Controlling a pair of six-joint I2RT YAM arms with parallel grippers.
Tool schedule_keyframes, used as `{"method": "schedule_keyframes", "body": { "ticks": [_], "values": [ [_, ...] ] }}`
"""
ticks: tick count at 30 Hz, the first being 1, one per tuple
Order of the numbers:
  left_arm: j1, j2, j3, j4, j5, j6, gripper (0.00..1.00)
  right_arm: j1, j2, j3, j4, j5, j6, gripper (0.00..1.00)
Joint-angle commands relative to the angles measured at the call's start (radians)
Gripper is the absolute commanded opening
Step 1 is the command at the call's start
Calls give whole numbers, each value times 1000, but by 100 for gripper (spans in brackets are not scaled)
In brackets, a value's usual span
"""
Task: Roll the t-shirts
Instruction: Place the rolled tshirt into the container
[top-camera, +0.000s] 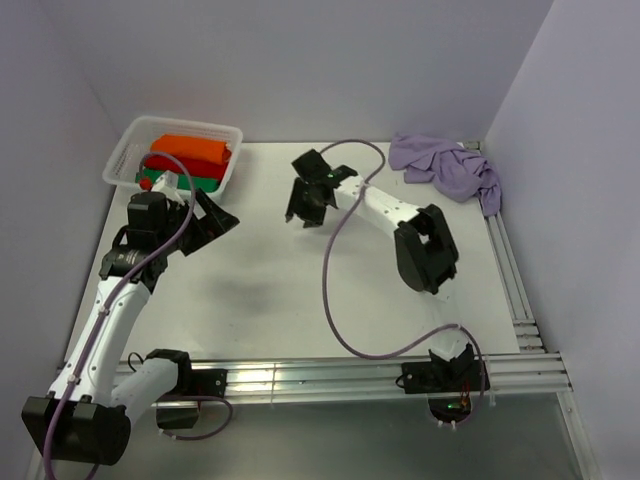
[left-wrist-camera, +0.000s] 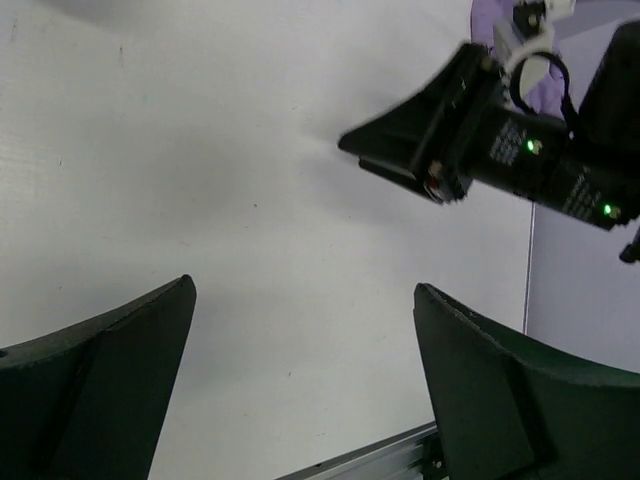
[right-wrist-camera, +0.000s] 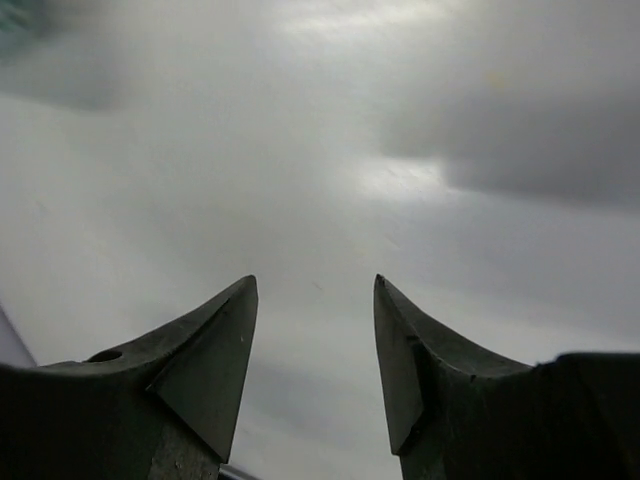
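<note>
Just beside the basket (top-camera: 122, 160), my left gripper (top-camera: 212, 228) hangs with fingers spread wide, gripping nothing; farther from the basket, my right gripper (top-camera: 305, 218) stands less widely parted, likewise empty.

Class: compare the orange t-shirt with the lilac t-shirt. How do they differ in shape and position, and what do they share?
The orange t-shirt is a neat, compact bundle; the lilac t-shirt is crumpled. The orange sits in the white basket, far left; the lilac lies on the table, far right corner. Both are plain cloth, neither held.
</note>
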Motion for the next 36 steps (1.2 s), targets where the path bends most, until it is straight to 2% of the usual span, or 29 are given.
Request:
{"method": "schedule_keyframes", "body": {
  "ticks": [1, 6, 9, 12, 19, 28, 36],
  "values": [
    [-2, -38, 13, 18, 5, -17, 96, -56, -247, -214, 105, -12, -26, 58],
    [-2, -61, -15, 42, 33, -43, 96, -62, -513, -538, 174, -31, -151, 62],
    [-2, -86, -33, 47, 36, -38, 96, -45, -705, -700, 212, -19, -192, 68],
    [-2, -101, -47, 35, 39, -25, 96, -40, -881, -827, 240, -35, -197, 77],
    [-5, -205, -130, 67, 54, -44, 95, -39, -1251, -998, 234, -35, -204, 95],
    [-5, -352, -234, 108, 85, -97, 95, -40, -1449, -1115, 196, 0, -197, 97],
    [-5, -415, -254, 44, 73, -80, 94, -39, -1509, -1145, 177, 8, -186, 97]
  ]
}}
